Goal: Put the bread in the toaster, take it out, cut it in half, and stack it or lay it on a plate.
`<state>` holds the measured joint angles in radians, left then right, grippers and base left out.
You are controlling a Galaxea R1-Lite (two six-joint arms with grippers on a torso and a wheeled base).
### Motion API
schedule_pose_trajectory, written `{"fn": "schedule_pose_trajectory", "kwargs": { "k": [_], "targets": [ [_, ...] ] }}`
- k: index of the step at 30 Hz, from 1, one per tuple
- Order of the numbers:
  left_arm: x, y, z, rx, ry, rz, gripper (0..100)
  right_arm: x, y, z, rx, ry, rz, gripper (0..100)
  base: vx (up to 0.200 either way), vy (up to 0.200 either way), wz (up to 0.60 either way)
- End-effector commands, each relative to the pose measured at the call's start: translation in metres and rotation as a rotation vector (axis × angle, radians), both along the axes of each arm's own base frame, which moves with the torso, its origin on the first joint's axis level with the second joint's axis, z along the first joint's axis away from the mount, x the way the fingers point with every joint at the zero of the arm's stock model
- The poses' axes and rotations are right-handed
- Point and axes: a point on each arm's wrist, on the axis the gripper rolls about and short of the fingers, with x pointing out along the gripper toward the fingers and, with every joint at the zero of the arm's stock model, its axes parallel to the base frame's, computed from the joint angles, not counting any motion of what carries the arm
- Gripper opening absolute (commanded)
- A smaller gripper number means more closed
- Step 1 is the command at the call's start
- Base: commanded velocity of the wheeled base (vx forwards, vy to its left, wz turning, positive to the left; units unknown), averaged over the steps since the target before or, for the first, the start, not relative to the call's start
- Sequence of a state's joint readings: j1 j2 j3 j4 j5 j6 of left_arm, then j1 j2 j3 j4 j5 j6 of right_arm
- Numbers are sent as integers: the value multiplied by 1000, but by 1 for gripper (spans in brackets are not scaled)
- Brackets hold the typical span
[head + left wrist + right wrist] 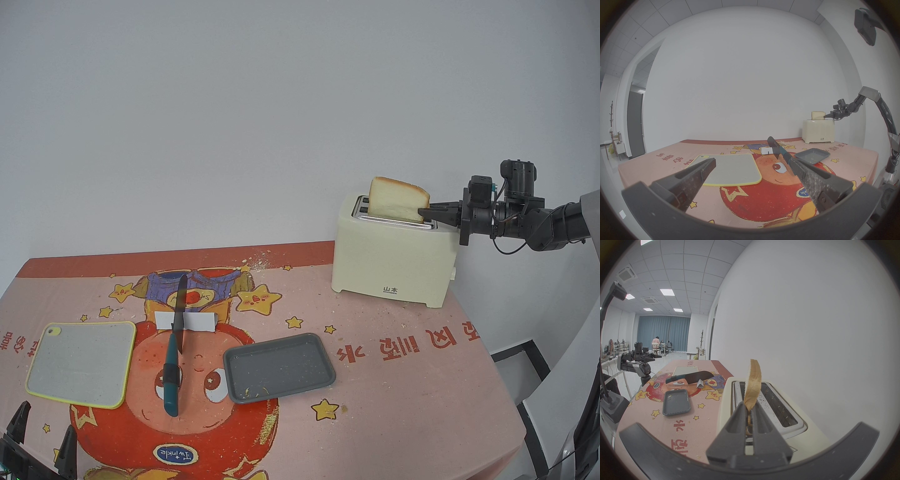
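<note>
1. The left gripper [42, 437] sits low at the table's near left corner, cut off by the frame edge. Its dark fingers [693, 178] stand wide apart with nothing between them.
2. The board [81, 364] is a grey rectangle with rounded corners and a yellow-green rim. It lies flat on the cartoon-print cloth [400, 387], just beyond that gripper.
3. The knife [172, 369] has a teal handle and a dark blade. It lies just right of the board, its blade propped on a small folded white card [200, 322].
4. The tray [278, 367] is dark grey, shallow and rectangular, with a few crumbs inside. It lies right of the knife, apart from it.
5. The toaster [390, 262] is cream and boxy with a metal two-slot top, at the table's far right by the wall. Crumbs dot the cloth to its left.
6. The bread [397, 199], a pale slice with tan crust, stands upright in the table-side slot, mostly above the toaster. Its lower edge is hidden.
7. The right gripper [428, 215] lies level over the toaster's right end, its fingers clamped on the bread's lower right edge.
</note>
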<state>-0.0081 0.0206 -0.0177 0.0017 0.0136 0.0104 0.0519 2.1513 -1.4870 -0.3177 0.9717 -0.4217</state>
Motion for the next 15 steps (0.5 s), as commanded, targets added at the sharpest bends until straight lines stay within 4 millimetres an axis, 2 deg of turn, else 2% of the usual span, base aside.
{"fn": "schedule_pose_trajectory", "kwargs": {
  "k": [1, 15],
  "targets": [
    [1, 0, -5, 0, 18, 1, 100, 0, -1, 0, -1, 0, -2, 0, 0, 0, 0],
    [1, 0, -5, 0, 18, 1, 100, 0, 2, -1, -1, 6, 6, 0, 0, 0, 0]
  ]
}}
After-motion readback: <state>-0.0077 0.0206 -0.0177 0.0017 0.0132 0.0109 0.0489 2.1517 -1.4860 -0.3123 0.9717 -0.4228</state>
